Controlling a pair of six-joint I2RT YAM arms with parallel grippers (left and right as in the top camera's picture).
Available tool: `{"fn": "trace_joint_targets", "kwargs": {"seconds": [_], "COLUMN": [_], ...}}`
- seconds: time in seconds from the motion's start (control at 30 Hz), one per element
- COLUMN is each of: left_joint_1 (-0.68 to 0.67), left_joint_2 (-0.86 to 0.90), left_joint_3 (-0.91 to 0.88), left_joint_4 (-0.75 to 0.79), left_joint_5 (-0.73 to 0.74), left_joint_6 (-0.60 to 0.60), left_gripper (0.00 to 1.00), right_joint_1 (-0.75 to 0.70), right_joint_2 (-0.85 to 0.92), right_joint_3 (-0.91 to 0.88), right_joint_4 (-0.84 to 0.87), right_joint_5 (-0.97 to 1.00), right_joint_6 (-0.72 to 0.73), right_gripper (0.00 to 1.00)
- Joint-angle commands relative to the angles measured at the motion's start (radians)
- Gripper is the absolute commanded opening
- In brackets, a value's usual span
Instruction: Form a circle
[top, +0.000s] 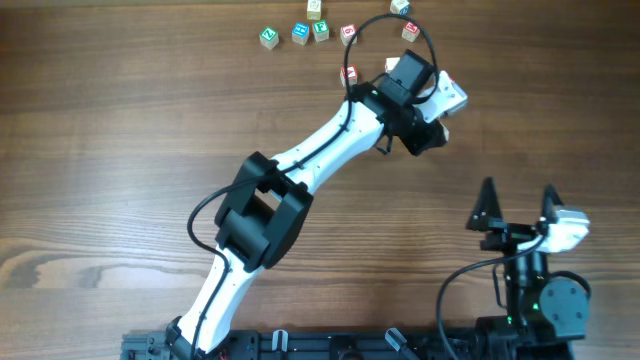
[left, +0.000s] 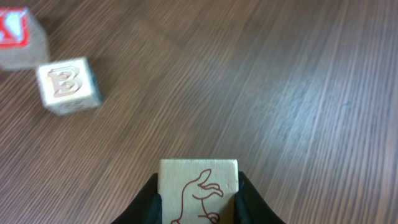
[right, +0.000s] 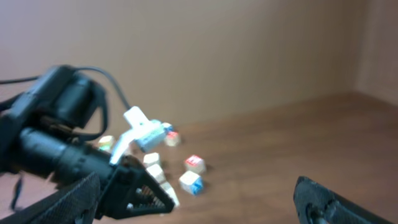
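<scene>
The cubes of the circle lie in a loose arc at the table's far edge, among them a green-faced cube (top: 268, 37) and a red-faced cube (top: 348, 33). My left gripper (top: 428, 135) hangs just right of that group. It is shut on a pale cube (left: 199, 190) with a red animal outline. Ahead of it on the table sit a pale B cube (left: 67, 85) and a red-lettered cube (left: 18, 37). My right gripper (top: 518, 215) stands open and empty near the front right. In the right wrist view a red-topped cube (right: 194, 163) and a blue-faced cube (right: 189, 182) lie beyond it.
The left arm (top: 300, 170) crosses the table diagonally from the front left base toward the cubes. A black cable (top: 395, 25) loops over the far cubes. Bare wood table (top: 120, 150) lies to the left and between the two grippers.
</scene>
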Motion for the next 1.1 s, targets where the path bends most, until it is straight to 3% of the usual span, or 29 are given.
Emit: {"fn": "trace_joint_targets", "kwargs": {"seconds": [0.0, 0.17, 0.37, 0.5, 0.63, 0.9, 1.03, 1.07], "left_joint_1": [-0.031, -0.05, -0.053, -0.055, -0.077, -0.115, -0.121, -0.123], "left_joint_2": [0.032, 0.063, 0.091, 0.096, 0.126, 0.2, 0.205, 0.208], "left_joint_3": [-0.005, -0.005, -0.005, -0.005, -0.005, -0.005, -0.005, -0.005], "left_joint_4": [0.04, 0.097, 0.177, 0.238, 0.275, 0.308, 0.323, 0.322], "left_joint_5": [-0.002, -0.002, -0.001, -0.001, -0.002, -0.001, 0.002, 0.002], "left_joint_6": [-0.013, -0.017, -0.069, -0.069, -0.069, -0.069, -0.069, -0.069], "left_gripper": [0.1, 0.1, 0.09, 0.06, 0.08, 0.13, 0.25, 0.32], "right_joint_1": [-0.004, -0.004, -0.005, -0.043, -0.11, -0.36, -0.472, -0.494], "right_joint_2": [0.056, 0.246, 0.566, 0.711, 0.775, 0.879, 0.973, 1.005], "right_joint_3": [0.143, 0.338, 0.661, 0.879, 0.953, 0.953, 0.953, 0.953], "right_joint_4": [-0.106, -0.169, -0.274, -0.355, -0.36, -0.372, -0.394, -0.405], "right_joint_5": [0.2, 0.3, 0.418, 0.403, 0.348, 0.009, -0.217, -0.299], "right_joint_6": [0.049, 0.061, -0.064, -0.097, -0.13, -0.089, -0.089, -0.09], "right_gripper": [1.0, 1.0, 1.0, 0.99, 1.0, 1.0, 1.0, 0.99]}}
